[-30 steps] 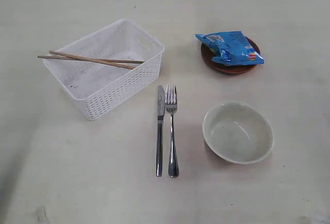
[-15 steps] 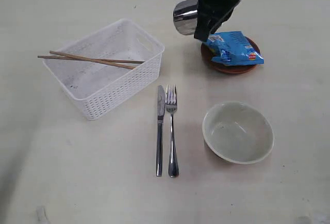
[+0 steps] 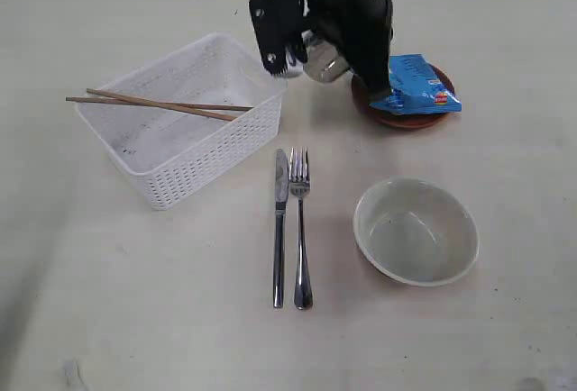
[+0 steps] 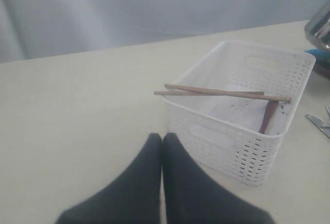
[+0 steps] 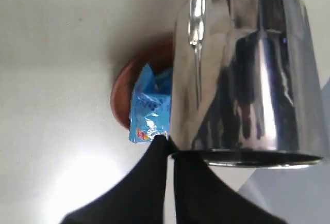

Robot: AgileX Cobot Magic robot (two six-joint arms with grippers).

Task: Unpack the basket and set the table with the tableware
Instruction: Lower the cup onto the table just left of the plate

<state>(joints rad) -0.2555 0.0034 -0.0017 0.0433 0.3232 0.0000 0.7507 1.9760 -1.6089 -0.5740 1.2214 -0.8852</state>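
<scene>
Nearest, the bowl [image 3: 416, 231] sits empty on the table [image 3: 135, 301], then the basket [image 3: 212, 161] holds chopsticks [image 3: 162, 104] across its rim and a half-hidden spoon [image 4: 268, 116], the plate [image 3: 397, 121] carries a blue packet [image 3: 416, 85], and farthest the right gripper [image 5: 169, 144] clamps the rim of the cup [image 5: 242, 69], largely hidden by the arm [image 3: 347, 4], while the left gripper [image 4: 162, 140] is pressed together.

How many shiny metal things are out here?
3. A knife and a fork lie side by side on the table between basket and bowl; a cup is held in the right tool beside the plate. The arm may hide others.
</scene>
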